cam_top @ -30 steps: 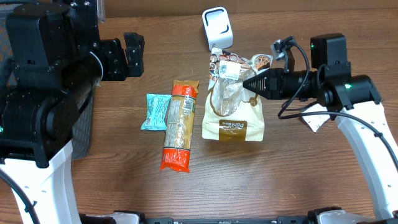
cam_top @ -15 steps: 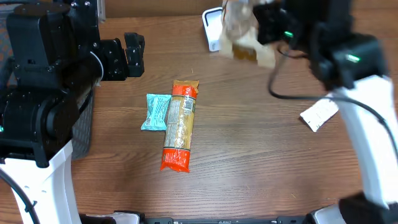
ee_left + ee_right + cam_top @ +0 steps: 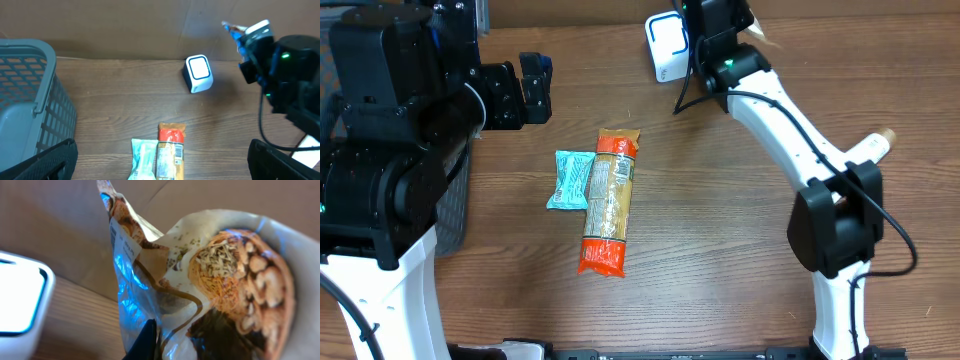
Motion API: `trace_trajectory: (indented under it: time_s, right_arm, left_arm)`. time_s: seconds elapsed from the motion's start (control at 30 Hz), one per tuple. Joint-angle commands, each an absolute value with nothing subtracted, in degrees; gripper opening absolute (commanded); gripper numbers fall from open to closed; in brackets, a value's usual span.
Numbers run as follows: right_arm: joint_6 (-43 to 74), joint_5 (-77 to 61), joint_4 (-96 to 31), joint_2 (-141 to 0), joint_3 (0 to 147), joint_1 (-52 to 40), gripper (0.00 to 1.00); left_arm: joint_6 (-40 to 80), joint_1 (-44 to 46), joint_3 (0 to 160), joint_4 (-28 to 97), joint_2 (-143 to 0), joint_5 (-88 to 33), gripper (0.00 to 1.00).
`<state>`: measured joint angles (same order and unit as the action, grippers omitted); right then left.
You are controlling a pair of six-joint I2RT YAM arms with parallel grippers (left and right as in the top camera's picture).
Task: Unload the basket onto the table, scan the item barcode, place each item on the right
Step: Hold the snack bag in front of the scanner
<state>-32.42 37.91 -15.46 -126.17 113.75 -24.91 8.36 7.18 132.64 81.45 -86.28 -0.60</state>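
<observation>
Moved: snack bag (image 3: 215, 280) is off the worktop (image 3: 720, 250) middle, up at the far edge now.
Right gripper (image 3: 146, 341): clamped tight on the bag's crinkly film (only one finger shows).
Snack bag: light, soft, slippery; I'd pinch the top seam.
Scanner (image 3: 667, 47): just beside it, far edge.
Left gripper (image 3: 534, 88): spread wide, empty.

Left arm (image 3: 390, 150): bulky black rounded housings, white lower link. Left gripper (image 3: 162, 146): black wedge fingers. Right arm (image 3: 785, 110): slim white links, black joint blocks, green LED (image 3: 728, 64) lit, thin black cable (image 3: 895, 235) looping alongside.
</observation>
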Motion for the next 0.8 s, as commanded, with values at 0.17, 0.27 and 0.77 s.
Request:
trace_trajectory:
  time_s: [0.17,0.27,0.77]
  right_arm:
    - [-55.37,41.36,-13.93,-132.51,113.69,-27.7,0.04]
    - [-58.57,40.84,-13.28,-133.8,113.19,-28.6,0.04]
    - [-63.31,43.94,-7.07,-138.69,113.19,-29.21,0.04]
  left_arm:
    - [7.27,7.31,132.57,81.25,-86.59,0.01,1.0]
    - [7.27,7.31,132.57,81.25,-86.59,0.01,1.0]
    - [7.27,7.31,132.57,81.25,-86.59,0.01,1.0]
